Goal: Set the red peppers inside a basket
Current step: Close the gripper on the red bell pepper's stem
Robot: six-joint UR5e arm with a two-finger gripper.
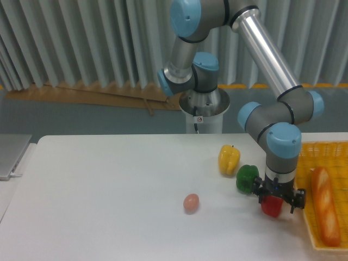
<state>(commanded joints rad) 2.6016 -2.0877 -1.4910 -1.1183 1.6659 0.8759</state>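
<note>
Seemingly the hand (278, 202) grips the red pepper (271, 207) beside the basket (304, 157).

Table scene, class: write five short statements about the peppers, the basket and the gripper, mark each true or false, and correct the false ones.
1. The gripper is down over the red pepper. True.
2. The red pepper lies inside the basket. False: it is on the white table, just left of the basket.
3. A bread loaf lies in the basket. True.
4. The yellow pepper is nearer the basket than the green pepper. False: the green one is nearer.
5. The egg touches the green pepper. False: it lies apart, to the left.
</note>
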